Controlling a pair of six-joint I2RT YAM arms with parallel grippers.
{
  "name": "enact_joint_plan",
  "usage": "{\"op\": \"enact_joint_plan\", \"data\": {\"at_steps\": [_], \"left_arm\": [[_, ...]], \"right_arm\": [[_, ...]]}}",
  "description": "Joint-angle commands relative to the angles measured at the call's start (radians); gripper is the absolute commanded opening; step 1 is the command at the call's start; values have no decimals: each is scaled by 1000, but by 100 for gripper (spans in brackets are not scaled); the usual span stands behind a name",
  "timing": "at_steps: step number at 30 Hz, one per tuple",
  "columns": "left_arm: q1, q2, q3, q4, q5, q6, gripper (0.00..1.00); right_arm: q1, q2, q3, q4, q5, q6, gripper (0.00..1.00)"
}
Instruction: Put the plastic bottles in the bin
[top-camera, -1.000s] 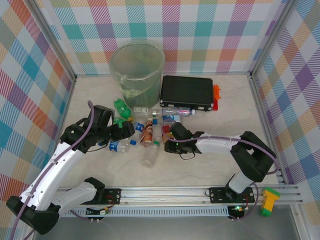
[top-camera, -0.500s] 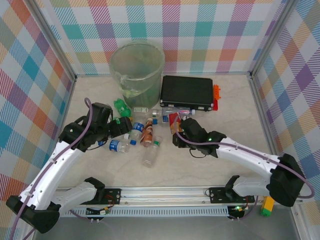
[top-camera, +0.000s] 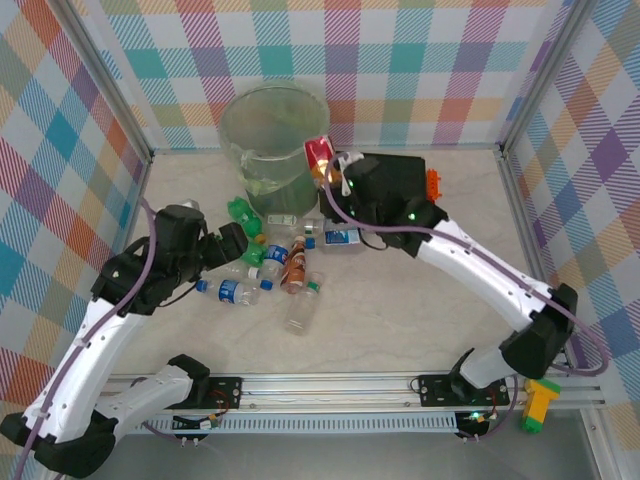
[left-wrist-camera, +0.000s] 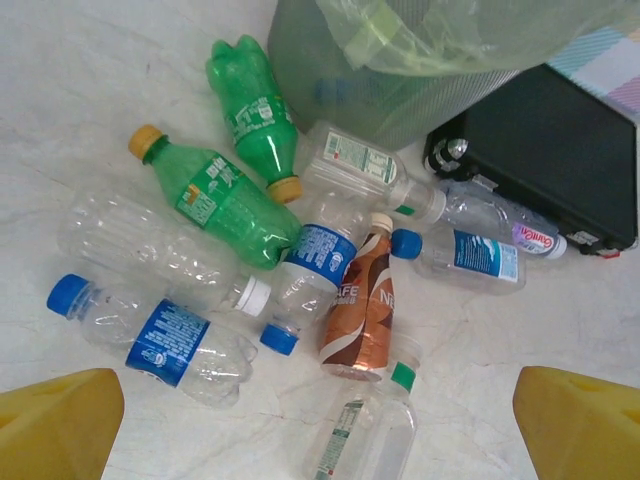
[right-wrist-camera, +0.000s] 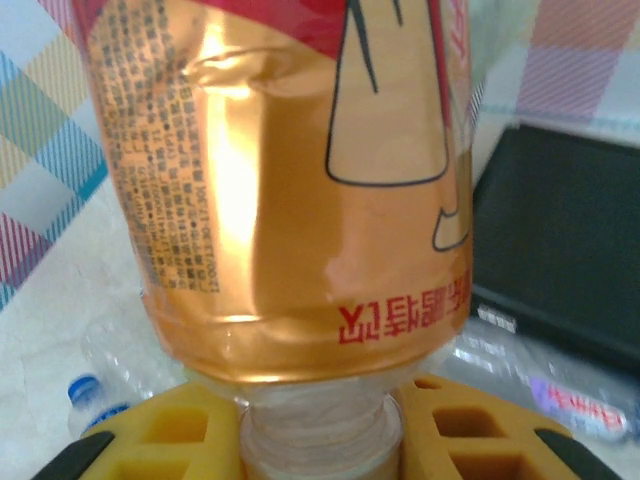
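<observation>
Red-labelled bottle (top-camera: 319, 153) up from pale tabletop (top-camera: 420, 310) to bin (top-camera: 258, 172)

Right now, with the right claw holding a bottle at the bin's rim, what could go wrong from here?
1. The right claw grips the gold-labelled bottle at its neck, at the rim of the bin rather than clearly over the opening; released here, it might strike the rim and fall outside.
2. The open left claw hangs over touching bottles; closing could nudge neighbours away.

Bin (top-camera: 268, 178) mouth open above, black case (left-wrist-camera: 552, 150) just right, bottles (left-wrist-camera: 225, 203) cluttering its front
</observation>
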Motion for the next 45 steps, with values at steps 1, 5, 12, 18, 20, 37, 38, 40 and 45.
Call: {"op": "enact_joint_plan", "data": {"at_steps": [1, 5, 12, 18, 20, 37, 38, 40, 45], "left_arm": [[-9, -34, 29, -59, -39, -9, 100], [-9, -54, 46, -94, -59, -9, 100], [-9, -77, 62, -123, -64, -19, 100], [-9, -70, 83, -136, -47, -12, 100], [-9, -65, 90, -147, -44, -11, 99], [-9, -30, 78, -133, 6, 0, 100], [-8, -27, 75, -130, 13, 0, 100], [-9, -23, 69, -122, 27, -1, 100], [-8, -13, 40, -103, 70, -7, 100]], "right_arm": [[-23, 112, 169, -43, -60, -83, 28], [-47, 263, 389, -103, -102, -103, 28], [-80, 545, 821, -231, -139, -131, 28], [-106, 676, 981, -230, -155, -135, 29], [-112, 686, 981, -207, -169, -127, 29], [-114, 641, 973, -206, -164, -139, 69], [-114, 632, 969, -209, -163, -138, 72], [-113, 612, 954, -210, -157, -136, 72], [-114, 526, 853, -187, -142, -131, 84]]}}
